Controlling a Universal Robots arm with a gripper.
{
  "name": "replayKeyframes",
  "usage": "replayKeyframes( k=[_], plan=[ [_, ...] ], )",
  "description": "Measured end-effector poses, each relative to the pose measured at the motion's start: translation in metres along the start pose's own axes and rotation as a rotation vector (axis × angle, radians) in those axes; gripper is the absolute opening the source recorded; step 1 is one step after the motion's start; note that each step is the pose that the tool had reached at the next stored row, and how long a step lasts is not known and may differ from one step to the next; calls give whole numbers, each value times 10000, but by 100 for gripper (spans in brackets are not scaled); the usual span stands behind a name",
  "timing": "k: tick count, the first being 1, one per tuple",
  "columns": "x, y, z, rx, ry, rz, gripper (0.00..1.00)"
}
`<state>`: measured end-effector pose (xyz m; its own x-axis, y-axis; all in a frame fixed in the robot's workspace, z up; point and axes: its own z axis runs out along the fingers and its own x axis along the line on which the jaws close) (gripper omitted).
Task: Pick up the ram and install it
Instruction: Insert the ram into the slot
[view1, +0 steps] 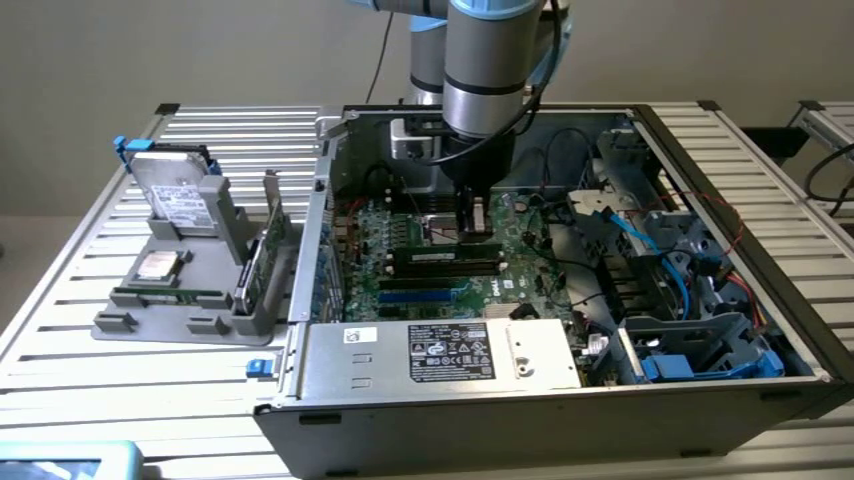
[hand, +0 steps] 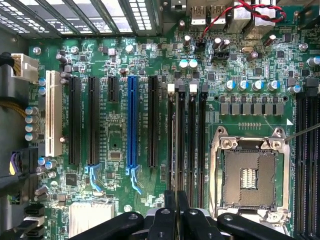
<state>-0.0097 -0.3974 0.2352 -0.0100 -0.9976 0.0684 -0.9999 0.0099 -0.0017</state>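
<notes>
In the exterior view, the ram, a long green stick with black chips, stands on edge in a memory slot on the motherboard inside the open computer case. My gripper hangs straight down over the stick's right half, its tips just above or touching its top edge; I cannot tell which. In the wrist view my gripper is shut, its two black fingers pressed together in line with the row of memory slots. Nothing shows between the fingers.
The CPU socket lies beside the slots. Blue and black cables and drive cages fill the case on the exterior view's right. A grey tray outside the case holds a hard drive, an expansion card and a green stick.
</notes>
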Motion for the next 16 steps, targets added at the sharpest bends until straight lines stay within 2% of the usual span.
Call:
replayKeyframes(
  k=[16],
  plan=[
    [4,2,34,0,-1,0,13]
  ],
)
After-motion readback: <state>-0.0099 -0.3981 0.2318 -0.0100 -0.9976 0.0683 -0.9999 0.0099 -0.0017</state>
